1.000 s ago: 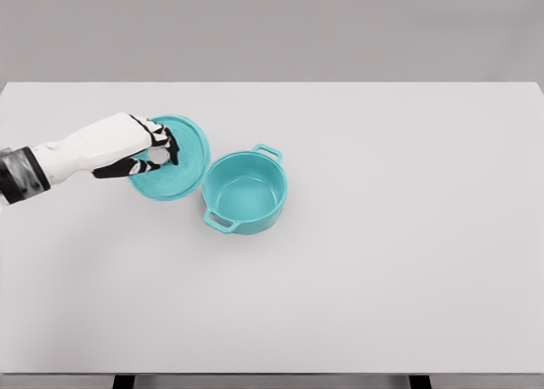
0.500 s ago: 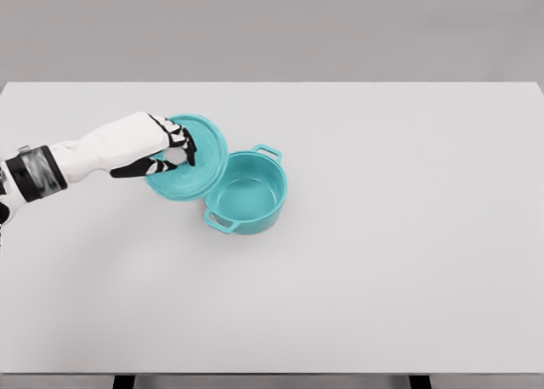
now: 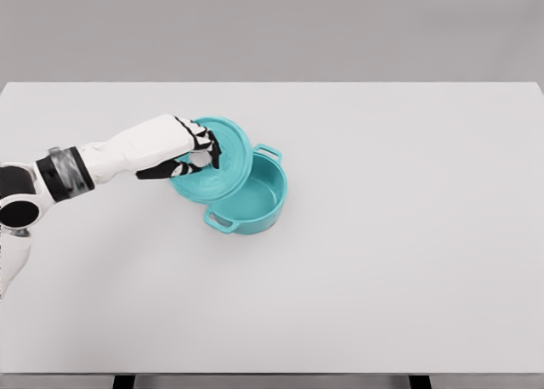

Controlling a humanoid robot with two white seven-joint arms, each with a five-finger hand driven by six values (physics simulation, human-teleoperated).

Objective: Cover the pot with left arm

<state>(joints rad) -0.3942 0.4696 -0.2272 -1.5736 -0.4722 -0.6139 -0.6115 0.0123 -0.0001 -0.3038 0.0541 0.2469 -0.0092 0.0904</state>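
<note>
- Left hand [image 3: 194, 151], fingers curled round the knob, holds the teal lid [image 3: 223, 164] left of frame centre.
- Lid hangs tilted, overlapping the pot [image 3: 255, 204]'s left rim on the white bench [image 3: 408, 236].
- Left to do: centre it, level it, lower it, let go.

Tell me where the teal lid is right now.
In the head view, the teal lid is left of center, held by the left hand, overlapping the teal pot's left rim.

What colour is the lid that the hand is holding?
Teal, matching the pot; the lid shows best in the head view, held by the left hand.
</note>
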